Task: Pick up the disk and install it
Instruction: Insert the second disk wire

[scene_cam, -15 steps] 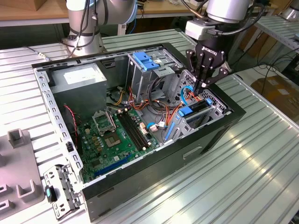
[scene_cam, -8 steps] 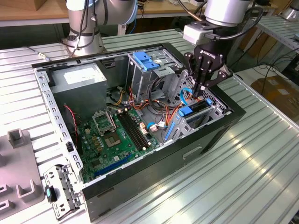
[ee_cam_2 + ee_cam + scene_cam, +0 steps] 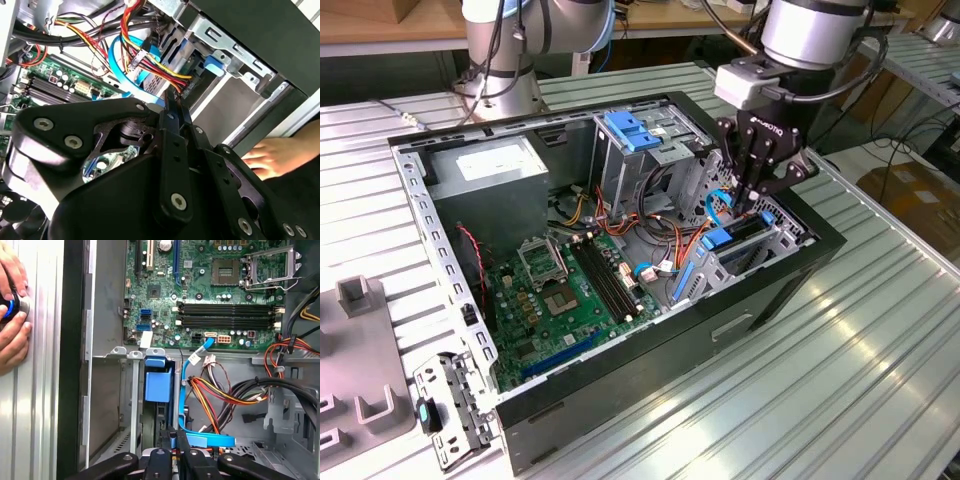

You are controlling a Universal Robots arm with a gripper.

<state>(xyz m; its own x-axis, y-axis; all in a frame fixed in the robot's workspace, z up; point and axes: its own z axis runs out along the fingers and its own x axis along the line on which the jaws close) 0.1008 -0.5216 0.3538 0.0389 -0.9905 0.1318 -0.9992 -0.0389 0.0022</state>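
Here the gripper [image 3: 756,196] hung low over the drive bay of the open computer case [image 3: 620,395], its fingers [image 3: 172,440] drawn together (most likely with something thin between them). The disk [image 3: 745,243] sat upright in the bay's slot just beneath, beside the motherboard [image 3: 570,295].

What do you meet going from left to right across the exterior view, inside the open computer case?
Power-supply box → motherboard → tall metal cage with its blue latch → the gripper, down at the drive bay where the disk in its blue carrier sits.
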